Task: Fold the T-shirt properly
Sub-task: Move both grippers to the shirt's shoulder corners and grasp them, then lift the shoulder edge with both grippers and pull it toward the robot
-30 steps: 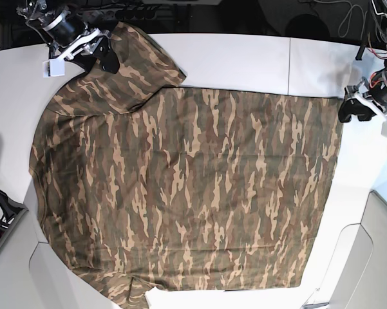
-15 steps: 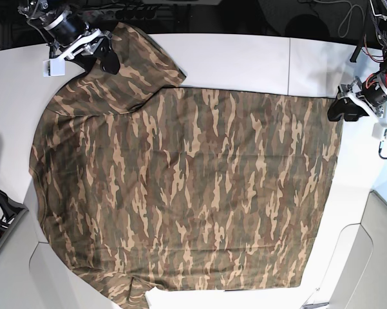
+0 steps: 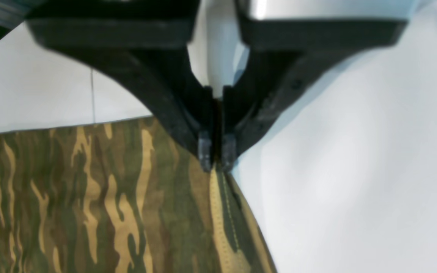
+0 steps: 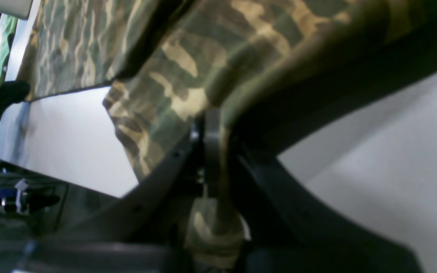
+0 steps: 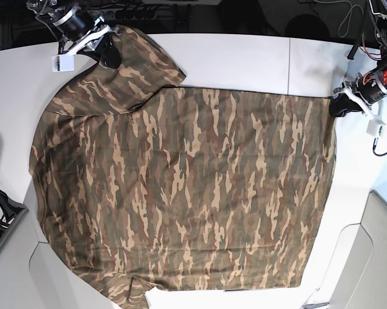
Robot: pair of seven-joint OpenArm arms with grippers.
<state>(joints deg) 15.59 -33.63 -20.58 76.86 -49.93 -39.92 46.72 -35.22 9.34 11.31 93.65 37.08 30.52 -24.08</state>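
Left gripper (image 3: 214,159) closed down to a hairline gap, tips pinching the stitched hem corner of the T-shirt (image 3: 89,197); hem seam running straight out from between the tips, fabric spreading flat beyond and to one side of them, bare white table (image 3: 355,170) on the other. Likely gripped at this corner to give one end of a fold line. Right gripper (image 4: 209,159) clamped on a bunched edge of the sleeve; camouflage cloth (image 4: 173,76) draped over and around the fingers, a wad of it trapped between the jaw bases. Sleeve cloth lifted off the table next to the claw, probably to swing it inward over the body. From the base view: right gripper (image 5: 106,48) partway along the sleeve's edge, left gripper (image 5: 340,104) at the hem corner on the same long edge of the garment, well apart from each other. Shirt (image 5: 180,193) otherwise spread flat across the white table (image 5: 245,58), covering most of it away from both claws. Print of brown, olive and tan streaks, few wrinkles, far sleeve barely showing at the opposite edge. No fold yet made; both grips apparently set for a first lengthwise fold. Collar and label not discernible.
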